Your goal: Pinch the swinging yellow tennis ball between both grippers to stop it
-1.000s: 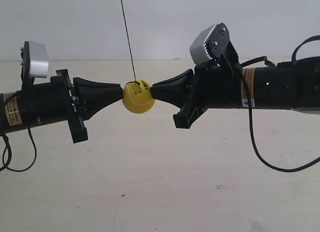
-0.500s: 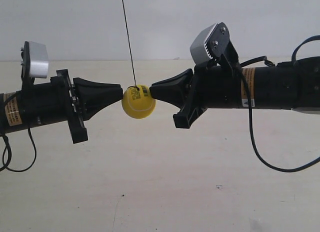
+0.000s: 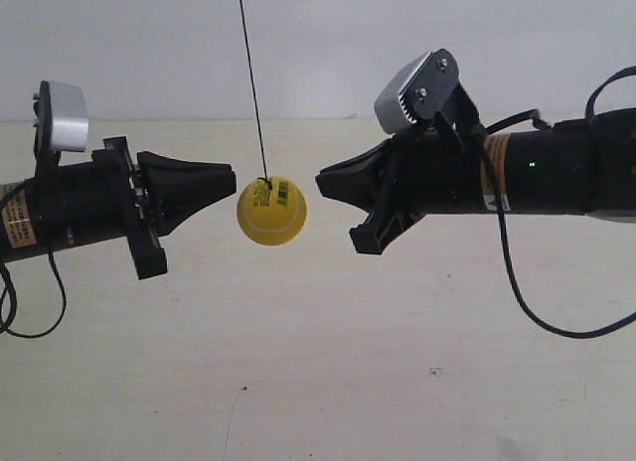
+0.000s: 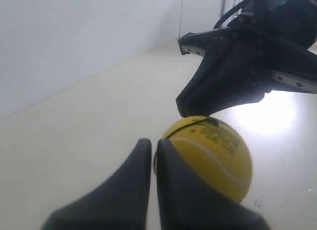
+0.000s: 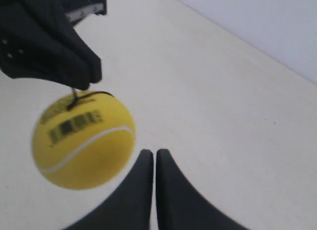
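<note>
2 grippers (image 3: 231, 173) (image 3: 321, 174) flank yellow tennis ball (image 3: 271, 212).

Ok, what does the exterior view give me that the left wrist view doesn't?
Exterior only: a side-on look, with open space between the yellow tennis ball and the gripper at the exterior view's right. Left wrist only: the left gripper from behind, fingers shut together. Both: the ball's barcode sticker and the opposing gripper.

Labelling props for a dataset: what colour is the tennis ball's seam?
White, curving across the yellow tennis ball; the right wrist view shows it best.
</note>
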`<state>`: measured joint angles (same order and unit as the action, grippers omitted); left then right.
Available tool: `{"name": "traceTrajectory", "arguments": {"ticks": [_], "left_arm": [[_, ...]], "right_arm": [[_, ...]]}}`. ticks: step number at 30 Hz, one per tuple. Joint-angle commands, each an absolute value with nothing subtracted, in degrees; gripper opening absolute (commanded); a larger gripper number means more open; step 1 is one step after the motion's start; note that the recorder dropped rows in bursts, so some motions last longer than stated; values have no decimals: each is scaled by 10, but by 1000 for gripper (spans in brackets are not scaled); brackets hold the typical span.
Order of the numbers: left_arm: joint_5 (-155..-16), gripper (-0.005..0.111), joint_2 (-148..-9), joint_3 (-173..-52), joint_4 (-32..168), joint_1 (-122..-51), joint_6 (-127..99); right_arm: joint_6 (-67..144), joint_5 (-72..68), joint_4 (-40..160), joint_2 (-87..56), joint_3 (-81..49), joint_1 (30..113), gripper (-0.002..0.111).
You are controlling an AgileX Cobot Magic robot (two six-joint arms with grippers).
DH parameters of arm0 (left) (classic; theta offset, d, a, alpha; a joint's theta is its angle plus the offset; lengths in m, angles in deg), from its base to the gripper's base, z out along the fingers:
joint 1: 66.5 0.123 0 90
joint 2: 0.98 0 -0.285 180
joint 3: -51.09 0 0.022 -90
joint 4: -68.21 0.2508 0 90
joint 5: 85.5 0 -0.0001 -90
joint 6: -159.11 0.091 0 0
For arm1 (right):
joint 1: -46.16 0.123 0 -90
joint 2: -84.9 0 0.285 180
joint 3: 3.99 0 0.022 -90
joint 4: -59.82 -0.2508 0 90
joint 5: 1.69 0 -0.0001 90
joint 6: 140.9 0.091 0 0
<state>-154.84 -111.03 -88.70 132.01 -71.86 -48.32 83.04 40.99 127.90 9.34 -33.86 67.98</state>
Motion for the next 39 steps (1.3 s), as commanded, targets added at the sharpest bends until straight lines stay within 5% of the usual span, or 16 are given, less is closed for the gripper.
{"name": "traceTrajectory", "arguments": {"ticks": [1,20,39], "left_arm": [[-1555,5,-1106,-882,1317,-694,-509],[-1494,5,-899,-691,924,-678,-364],[-1316,5,-569,-573,861,-678,-424]], "right_arm": [[842,334,1274,54,-338,678,0],[801,286,1175,-85,-411,678,0],[741,246,1022,-449,-588,678,0]]}}
